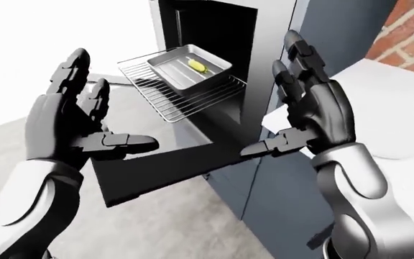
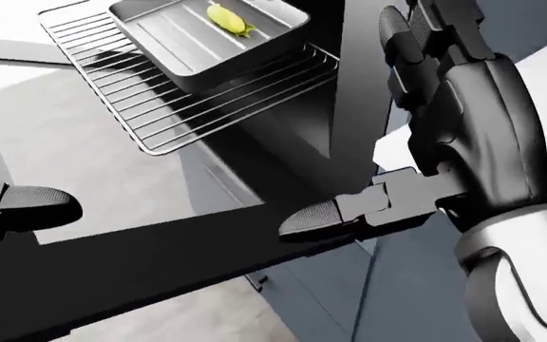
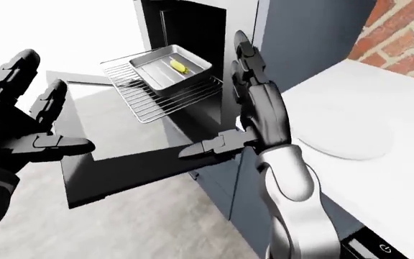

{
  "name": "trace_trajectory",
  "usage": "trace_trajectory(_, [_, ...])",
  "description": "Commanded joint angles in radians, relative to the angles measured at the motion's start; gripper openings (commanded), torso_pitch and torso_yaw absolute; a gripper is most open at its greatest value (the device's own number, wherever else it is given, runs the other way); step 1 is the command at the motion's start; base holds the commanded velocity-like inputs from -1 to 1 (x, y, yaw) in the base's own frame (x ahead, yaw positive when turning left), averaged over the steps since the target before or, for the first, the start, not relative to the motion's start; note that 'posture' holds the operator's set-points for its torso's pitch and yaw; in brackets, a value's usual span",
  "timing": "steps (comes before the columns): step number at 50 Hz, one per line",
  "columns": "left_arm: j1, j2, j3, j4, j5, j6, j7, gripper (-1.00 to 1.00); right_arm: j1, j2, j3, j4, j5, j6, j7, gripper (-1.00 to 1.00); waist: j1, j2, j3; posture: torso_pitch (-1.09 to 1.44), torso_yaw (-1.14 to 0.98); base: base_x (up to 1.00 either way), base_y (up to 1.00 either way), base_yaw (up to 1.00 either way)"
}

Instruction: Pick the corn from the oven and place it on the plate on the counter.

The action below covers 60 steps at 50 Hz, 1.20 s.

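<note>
The yellow corn [image 2: 228,19] lies in a grey metal baking tray [image 2: 160,35] on the pulled-out oven rack [image 2: 160,114], also seen as the corn [image 1: 197,66] in the left-eye view. The white plate [image 3: 347,141] sits on the white counter [image 3: 394,102] to the right of the oven. My left hand [image 1: 95,121] is raised with fingers spread, open and empty, left of the rack. My right hand [image 1: 293,116] is also open and empty, held up between the oven and the counter.
The black oven door [image 1: 164,167] hangs open and flat below the rack. Blue-grey cabinets [image 3: 300,48] stand right of the oven, with a brick wall [image 3: 401,38] at the upper right. Light floor [image 1: 171,226] lies beneath.
</note>
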Motion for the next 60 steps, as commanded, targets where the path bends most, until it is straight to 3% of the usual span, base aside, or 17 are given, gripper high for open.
trace_trajectory(1, [-0.023, 0.020, 0.017, -0.011, 0.005, -0.026, -0.001, 1.00, -0.028, 0.004, 0.009, -0.023, -0.005, -0.022, 0.000, 1.00, 0.014, -0.003, -0.021, 0.00, 0.00, 0.00, 0.00, 1.00])
trace_trajectory(11, [0.004, 0.035, 0.048, -0.010, -0.021, -0.045, -0.006, 1.00, -0.043, 0.010, 0.005, -0.003, -0.025, -0.004, -0.001, 1.00, 0.007, 0.094, -0.022, 0.00, 0.00, 0.00, 0.00, 1.00])
trace_trajectory(13, [0.004, 0.038, 0.047, -0.010, -0.026, -0.046, -0.002, 1.00, -0.058, 0.009, -0.001, -0.009, -0.023, 0.021, -0.009, 1.00, 0.007, 0.127, -0.026, 0.00, 0.00, 0.00, 0.00, 1.00])
trace_trajectory(15, [0.004, 0.039, 0.040, -0.010, -0.021, -0.049, -0.003, 1.00, -0.072, 0.006, -0.027, 0.009, -0.011, 0.018, -0.015, 1.00, 0.017, 0.196, -0.052, 0.00, 0.00, 0.00, 0.00, 1.00])
trace_trajectory(16, [0.000, 0.042, 0.041, -0.008, -0.022, -0.046, -0.003, 1.00, -0.086, 0.001, -0.035, 0.003, -0.003, 0.037, -0.020, 1.00, 0.022, 0.154, -0.029, 0.00, 0.00, 0.00, 0.00, 1.00])
trace_trajectory(20, [-0.015, 0.047, 0.046, -0.028, -0.055, -0.017, 0.024, 1.00, -0.127, -0.017, -0.068, 0.016, 0.028, 0.088, -0.049, 1.00, 0.012, 0.113, -0.043, 0.00, 0.00, 0.11, 0.00, 0.25])
trace_trajectory(22, [-0.013, 0.047, 0.028, -0.026, -0.042, -0.024, 0.021, 1.00, -0.145, -0.029, -0.086, 0.024, 0.053, 0.089, -0.063, 1.00, 0.013, 0.098, 0.012, 0.00, 0.00, 0.48, 0.00, 0.00])
trace_trajectory(28, [-0.007, 0.054, 0.034, -0.029, -0.049, -0.029, 0.021, 1.00, -0.164, -0.049, -0.079, 0.018, 0.093, 0.104, -0.102, 1.00, 0.015, 0.045, -0.001, 0.00, 0.00, 0.49, 0.00, 0.00])
trace_trajectory(30, [-0.001, 0.053, 0.039, -0.029, -0.049, -0.033, 0.016, 1.00, -0.164, -0.050, -0.072, 0.022, 0.097, 0.098, -0.108, 1.00, 0.013, -0.006, -0.018, 0.00, 0.00, 0.49, 0.00, 0.00])
trace_trajectory(39, [-0.011, 0.075, 0.068, -0.026, -0.095, -0.024, 0.036, 1.00, -0.180, -0.054, -0.056, 0.031, 0.093, 0.107, -0.130, 1.00, -0.008, 0.053, 0.005, 0.00, 0.00, 0.45, 0.00, 0.00])
trace_trajectory(40, [-0.011, 0.080, 0.074, -0.027, -0.107, -0.023, 0.043, 1.00, -0.173, -0.051, -0.054, 0.028, 0.096, 0.104, -0.126, 1.00, 0.013, 0.053, -0.015, 0.00, 0.00, 0.00, 0.00, 0.70])
trace_trajectory(43, [-0.018, 0.098, 0.089, -0.035, -0.156, -0.017, 0.072, 1.00, -0.185, -0.056, -0.061, 0.008, 0.111, 0.147, -0.113, 1.00, 0.036, 0.153, -0.028, 0.00, 0.00, 0.00, 0.00, 1.00])
trace_trajectory(44, [-0.028, 0.112, 0.101, -0.039, -0.198, -0.009, 0.103, 1.00, -0.185, -0.057, -0.066, 0.005, 0.114, 0.149, -0.112, 1.00, 0.040, 0.123, -0.013, 0.00, 0.00, 0.00, 0.00, 1.00])
trace_trajectory(51, [-0.033, 0.164, 0.061, -0.043, -0.262, -0.049, 0.170, 1.00, -0.206, -0.093, -0.122, -0.050, 0.165, 0.215, -0.109, 1.00, 0.030, 0.088, -0.018, 0.00, 0.00, 0.00, 0.00, 0.64])
trace_trajectory(56, [-0.043, 0.212, 0.075, -0.053, -0.375, -0.054, 0.252, 1.00, -0.251, -0.101, -0.140, -0.047, 0.207, 0.261, -0.153, 1.00, 0.008, 0.013, -0.020, 0.00, 0.00, 0.00, 0.00, 0.22])
trace_trajectory(59, [-0.028, 0.213, 0.060, -0.046, -0.341, -0.076, 0.227, 1.00, -0.262, -0.111, -0.138, -0.039, 0.219, 0.269, -0.167, 1.00, 0.004, 0.057, -0.009, 0.00, 0.00, 0.00, -0.02, 0.00])
trace_trajectory(60, [-0.030, 0.216, 0.065, -0.046, -0.353, -0.072, 0.236, 1.00, -0.262, -0.116, -0.133, -0.028, 0.220, 0.263, -0.168, 1.00, 0.002, 0.060, -0.031, 0.00, 0.00, 0.00, -0.17, 0.00])
